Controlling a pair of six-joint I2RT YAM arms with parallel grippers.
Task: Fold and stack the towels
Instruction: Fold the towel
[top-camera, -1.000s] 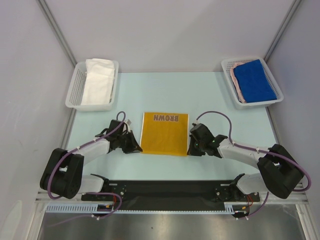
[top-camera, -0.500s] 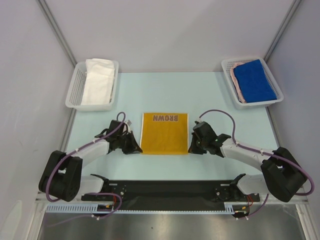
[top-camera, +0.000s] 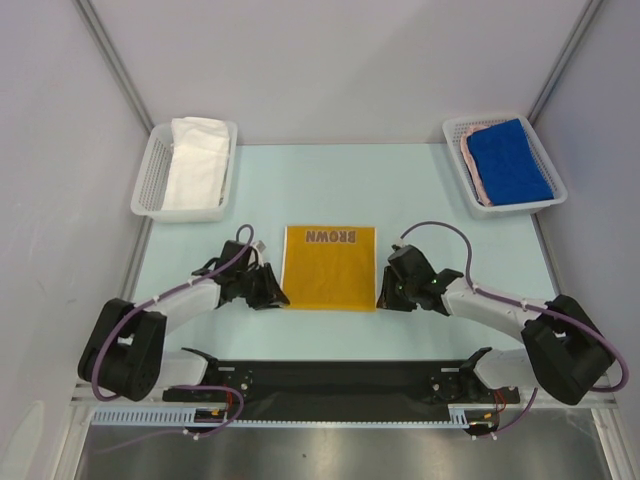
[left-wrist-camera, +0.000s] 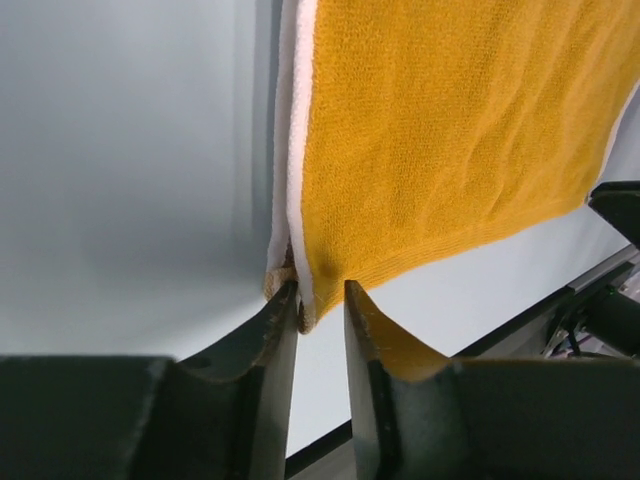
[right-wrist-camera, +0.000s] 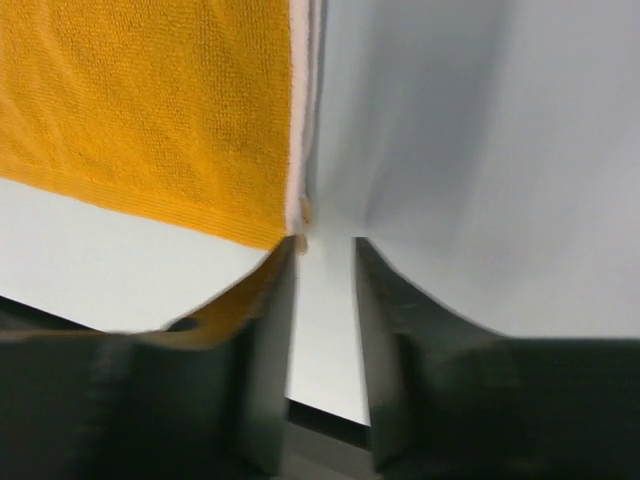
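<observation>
Left jaws and right jaws have just parted slightly, releasing the near corners of the yellow-orange towel (top-camera: 328, 268). It lies folded flat at frame centre on the bench (top-camera: 300, 185). Fold judged complete; stacking remains.

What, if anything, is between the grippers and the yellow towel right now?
Nothing visible. The left gripper sits at the yellow towel's near left corner and the right gripper at its near right corner, both with jaws parted, right at the cloth's edge.
</observation>
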